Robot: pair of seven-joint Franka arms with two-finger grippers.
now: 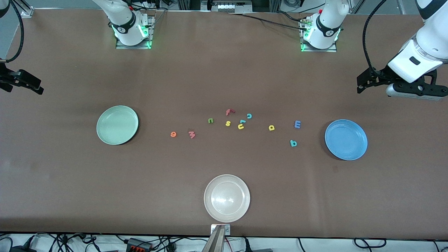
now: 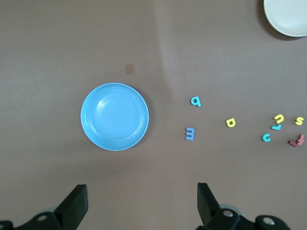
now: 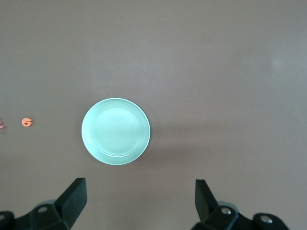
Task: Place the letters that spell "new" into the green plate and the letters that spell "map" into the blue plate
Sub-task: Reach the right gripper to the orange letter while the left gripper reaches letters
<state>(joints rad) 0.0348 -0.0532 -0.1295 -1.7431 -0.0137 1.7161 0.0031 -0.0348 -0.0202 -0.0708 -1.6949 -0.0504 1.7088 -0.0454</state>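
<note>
From where I sit, both plates are bare and nothing is sorted yet. Starting at the right arm's end of the desk: the right tool hangs high over the desk edge, fingers spread wide and holding nothing, with the green plate lying toward the middle of the desk from it. Past the plate, toward the middle, come the orange "e", then the salmon "w", then the dark green "n", a loose line running away from the plate. The "e" is the closest to that plate and to the right arm, so I judge it the natural first pick.

The middle cluster (red "f", yellow "s", yellow "u", teal "c") is clutter to leave alone.

Toward the left arm's end lie the yellow "a", the blue "m" and the teal "p", then the blue plate. The left tool hovers over that desk end, also fully open and empty; the "m" and "p" lie nearest its plate.
</note>
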